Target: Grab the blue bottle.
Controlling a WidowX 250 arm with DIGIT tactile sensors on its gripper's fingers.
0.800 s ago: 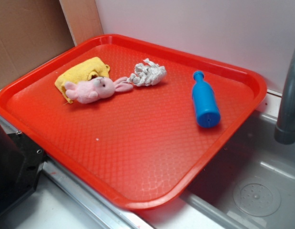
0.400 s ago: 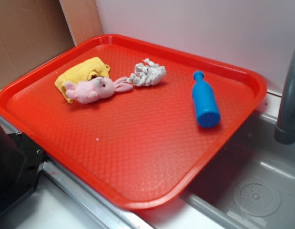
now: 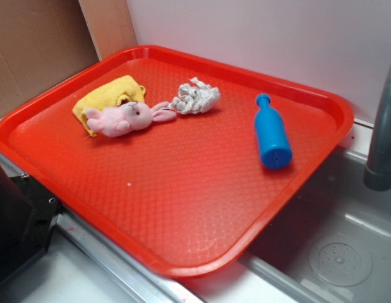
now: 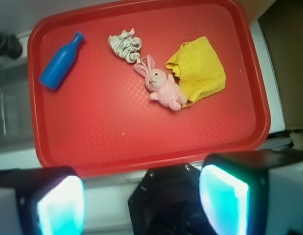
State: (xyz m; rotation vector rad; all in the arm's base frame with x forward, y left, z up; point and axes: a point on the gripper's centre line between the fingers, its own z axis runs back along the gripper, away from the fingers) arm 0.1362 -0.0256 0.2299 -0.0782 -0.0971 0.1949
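Note:
The blue bottle (image 3: 271,134) lies on its side at the right of the red tray (image 3: 182,196), cap toward the back wall. From the wrist camera the blue bottle (image 4: 60,62) shows at the tray's upper left. My gripper (image 4: 141,208) hangs high above the tray's near edge, far from the bottle. Its two fingers stand wide apart with nothing between them, so it is open. The gripper does not show in the exterior view.
A pink plush bunny (image 3: 127,118) lies on a yellow cloth (image 3: 110,96) at the tray's left, with a crumpled white rag (image 3: 196,97) beside it. A grey faucet (image 3: 383,145) and sink basin (image 3: 337,252) sit to the right. The black robot base (image 3: 15,224) is front left.

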